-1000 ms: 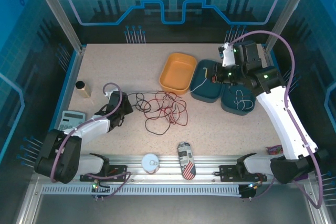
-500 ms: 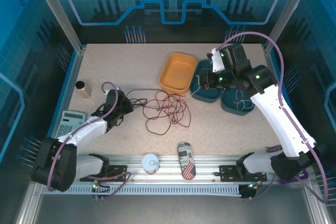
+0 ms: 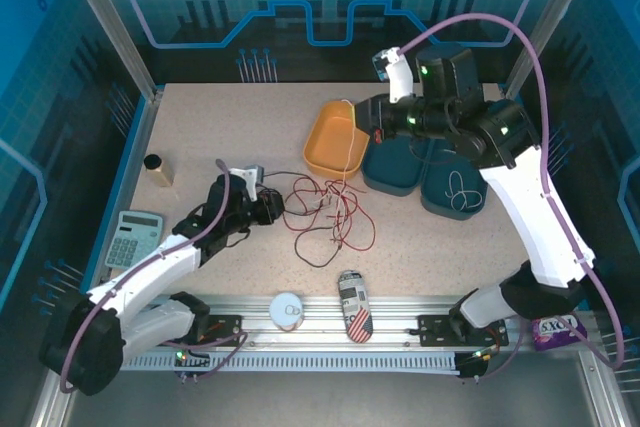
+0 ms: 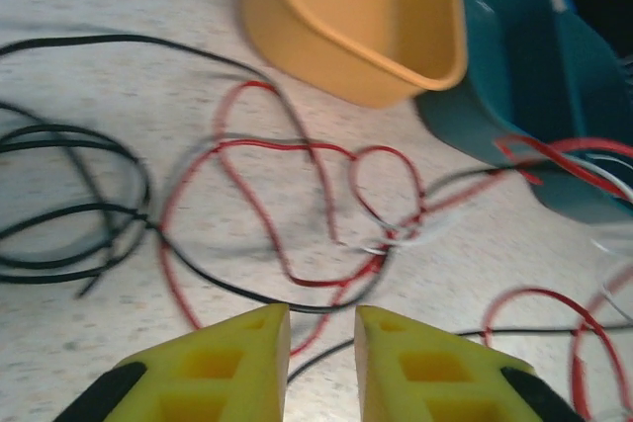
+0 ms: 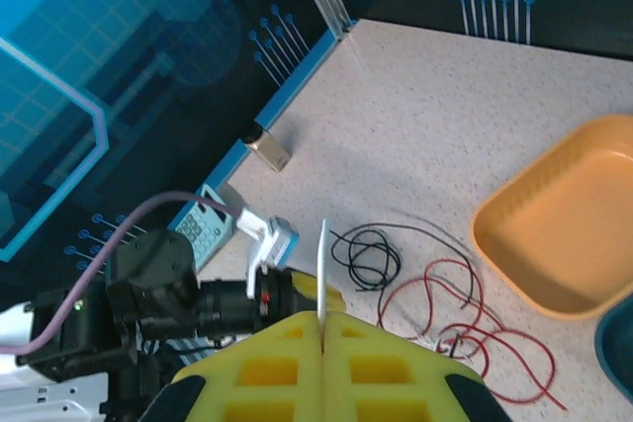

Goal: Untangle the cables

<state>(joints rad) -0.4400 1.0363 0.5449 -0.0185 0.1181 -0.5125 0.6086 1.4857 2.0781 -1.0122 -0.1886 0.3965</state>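
The cables (image 3: 322, 211) lie as a loose red and black tangle in the middle of the table. In the left wrist view a black coil (image 4: 69, 195) sits left of the red loops (image 4: 297, 205), with a little white strand among them. My left gripper (image 3: 274, 205) is low at the tangle's left edge. Its yellow jaws (image 4: 321, 321) stand slightly open, with nothing between them and strands on the table beyond the tips. My right gripper (image 3: 370, 129) hangs high over the orange bin, shut (image 5: 322, 319) on a thin white cable (image 5: 321, 259).
An orange bin (image 3: 322, 152) and two teal bins (image 3: 392, 179) stand at the back right; one holds a white wire (image 3: 460, 190). A calculator (image 3: 132, 237) and a small block (image 3: 157, 170) are at the left. A can (image 3: 352, 305) and tape roll (image 3: 287, 309) lie near the front rail.
My left gripper slid right to the tangle and its jaws parted. My right arm rose and swung left over the orange bin with the white cable, and the red loops shifted.
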